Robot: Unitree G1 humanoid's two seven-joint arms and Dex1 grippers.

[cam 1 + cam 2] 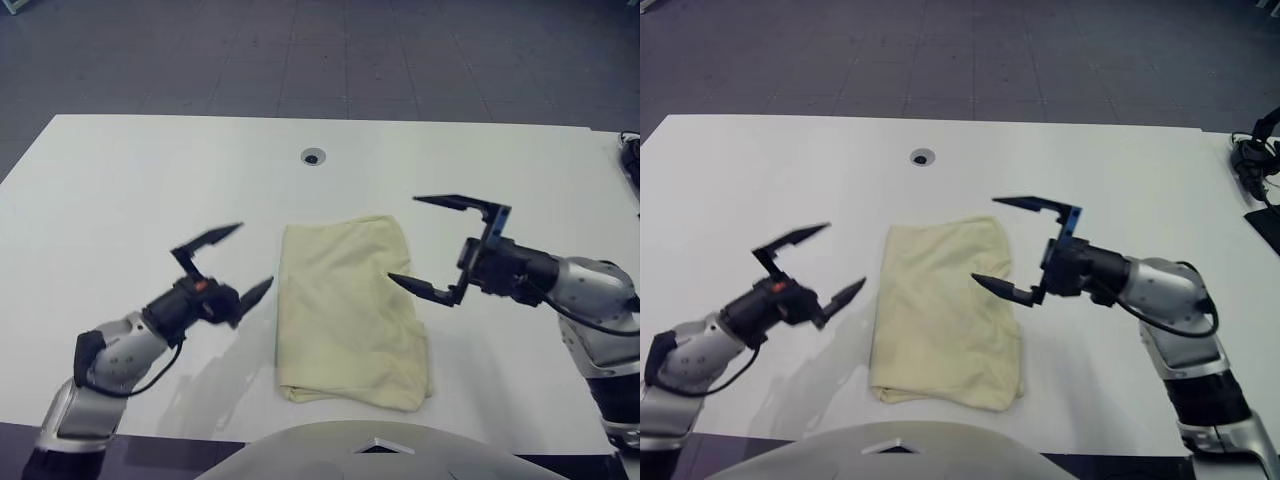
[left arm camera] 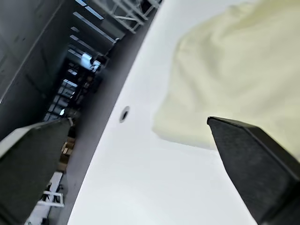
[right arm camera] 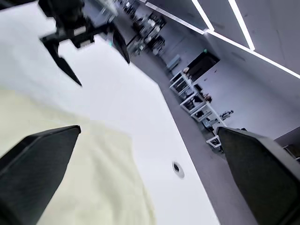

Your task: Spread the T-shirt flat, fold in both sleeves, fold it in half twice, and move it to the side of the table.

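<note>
A pale yellow T-shirt (image 1: 348, 310) lies folded into a compact rectangle on the white table (image 1: 140, 180), near the front edge at the middle. My left gripper (image 1: 243, 263) hovers open just to the left of the shirt, holding nothing. My right gripper (image 1: 402, 240) is open above the shirt's right edge, one fingertip over the cloth, empty as well. The shirt shows in the left wrist view (image 2: 243, 70) and in the right wrist view (image 3: 84, 187). The left gripper (image 3: 86, 44) appears farther off in the right wrist view.
A small round cable hole (image 1: 313, 156) sits in the table behind the shirt. Dark cables and a device (image 1: 1250, 160) lie at the table's far right edge. Bare table surface extends to the left and right of the shirt.
</note>
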